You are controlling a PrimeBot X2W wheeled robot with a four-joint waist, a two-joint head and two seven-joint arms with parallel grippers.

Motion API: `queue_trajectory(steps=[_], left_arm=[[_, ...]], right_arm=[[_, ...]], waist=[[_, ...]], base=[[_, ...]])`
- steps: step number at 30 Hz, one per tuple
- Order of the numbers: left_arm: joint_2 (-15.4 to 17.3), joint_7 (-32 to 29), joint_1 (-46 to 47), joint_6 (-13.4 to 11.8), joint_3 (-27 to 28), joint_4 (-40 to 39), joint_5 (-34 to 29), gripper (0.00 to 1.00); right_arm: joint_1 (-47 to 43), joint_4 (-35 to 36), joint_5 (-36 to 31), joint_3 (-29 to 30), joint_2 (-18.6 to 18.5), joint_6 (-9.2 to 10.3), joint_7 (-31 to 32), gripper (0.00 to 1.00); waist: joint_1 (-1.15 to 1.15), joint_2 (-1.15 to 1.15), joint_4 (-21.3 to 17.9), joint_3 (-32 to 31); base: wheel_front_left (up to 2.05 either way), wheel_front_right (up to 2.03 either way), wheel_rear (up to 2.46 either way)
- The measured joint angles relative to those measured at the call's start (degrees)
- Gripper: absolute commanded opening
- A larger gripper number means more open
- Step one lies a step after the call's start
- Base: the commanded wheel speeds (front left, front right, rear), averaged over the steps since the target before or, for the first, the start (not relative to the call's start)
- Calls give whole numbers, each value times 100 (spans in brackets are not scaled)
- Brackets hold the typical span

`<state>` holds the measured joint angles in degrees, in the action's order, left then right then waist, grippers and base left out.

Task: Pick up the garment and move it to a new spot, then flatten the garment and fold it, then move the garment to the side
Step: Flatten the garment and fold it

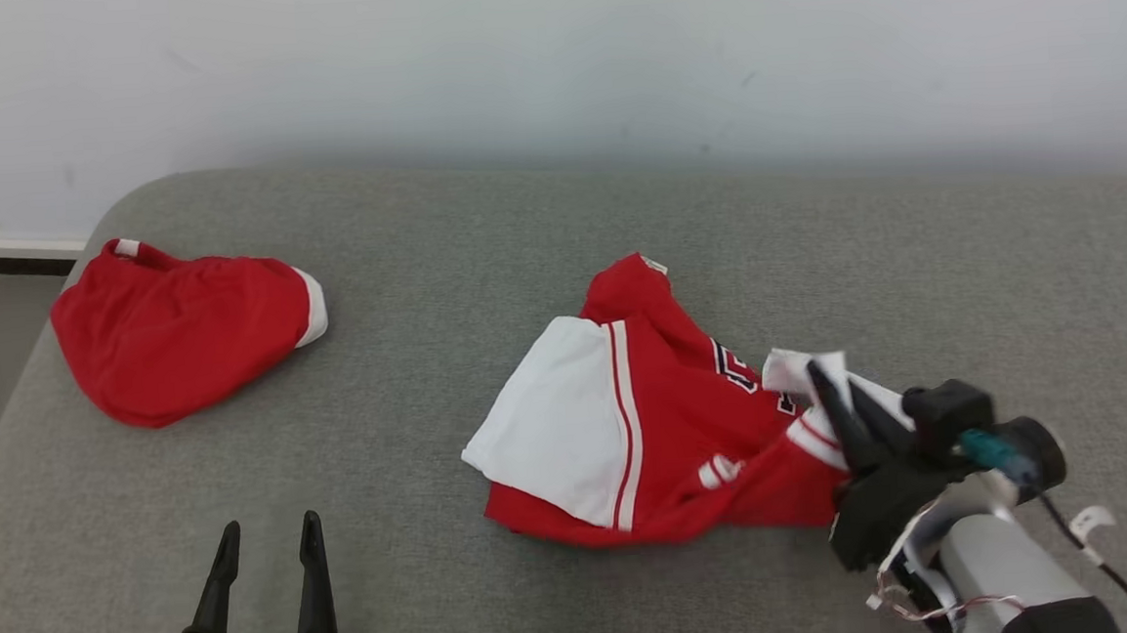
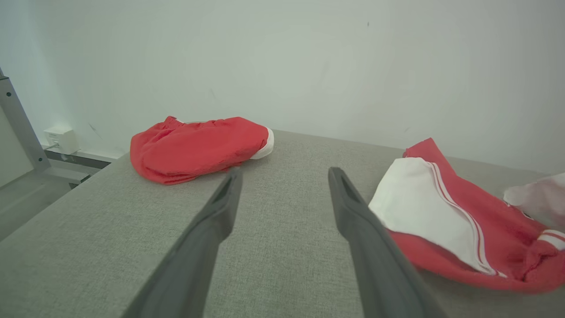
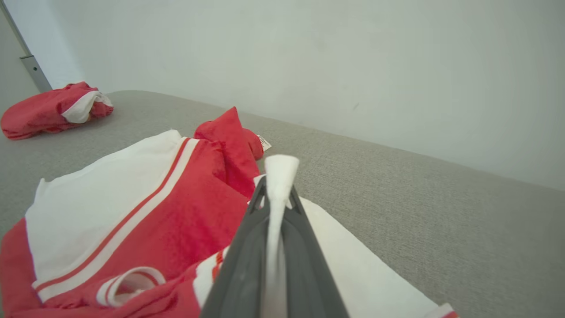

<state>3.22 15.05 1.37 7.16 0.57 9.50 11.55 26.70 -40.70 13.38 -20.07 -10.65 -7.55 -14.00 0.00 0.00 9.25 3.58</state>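
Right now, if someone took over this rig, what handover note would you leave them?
Right gripper: shut on a white edge of the red and white jersey.
Left gripper: open, empty, above the grey surface.
Jersey lies crumpled mid-surface; a second red garment sits at far left.
Done: grip taken. Left: lift, move, flatten, fold, set aside.

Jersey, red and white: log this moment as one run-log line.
stage: pickup grasp | right pincer: shut on jersey white edge | left pincer: open, empty | jersey: crumpled on grey surface
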Motion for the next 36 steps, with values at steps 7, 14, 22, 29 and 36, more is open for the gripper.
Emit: queue_trajectory(steps=[7,14,22,29,36], left_arm=[[-20,0,-24,24,29,21,-2,100],[-31,0,-23,23,-44,53,65,100],[-32,0,-21,21,-43,126,108,100],[-32,0,-26,21,-49,160,114,100],[-32,0,-86,22,-18,169,85,100]], right_arm=[[-698,1250,210,850,-51,0,-99,0],[-2252,2705,489,2127,363,0,-113,0],[-3131,2805,814,2809,688,0,-113,100],[-3178,3332,504,2984,735,0,-113,100],[-3186,3535,36,2151,439,0,-113,100]], waist=[[0,0,-315,-26],[0,0,-665,-16],[0,0,-863,9],[0,0,-930,-66],[-1,0,-912,-219]], base=[[0,0,0],[0,0,0],[0,0,0],[0,0,0],[0,0,0]])
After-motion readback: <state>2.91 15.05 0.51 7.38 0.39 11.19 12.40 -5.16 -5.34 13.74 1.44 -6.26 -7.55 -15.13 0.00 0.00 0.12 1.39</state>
